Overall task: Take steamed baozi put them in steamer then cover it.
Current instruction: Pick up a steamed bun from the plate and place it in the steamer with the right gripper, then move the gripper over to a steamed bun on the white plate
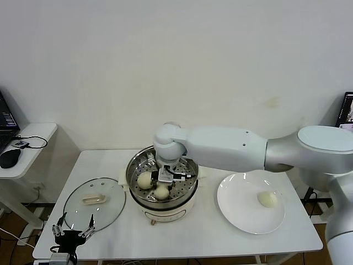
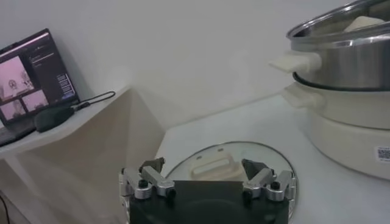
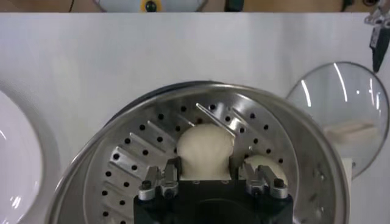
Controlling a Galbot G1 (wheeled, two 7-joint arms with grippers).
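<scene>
Counting two steamed baozi steamer-side

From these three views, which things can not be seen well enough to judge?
- Baozi count in the steamer: in the head view the right arm covers part of the basket; two buns show.
- Right end effector: the right wrist view crops the bun it grips, so the bun's underside is hidden.
- Lid: the left end effector, open, blocks its near edge in the left wrist view.

Shiny perforated metal steamer, clear glass cover, smooth matt baozi
</scene>
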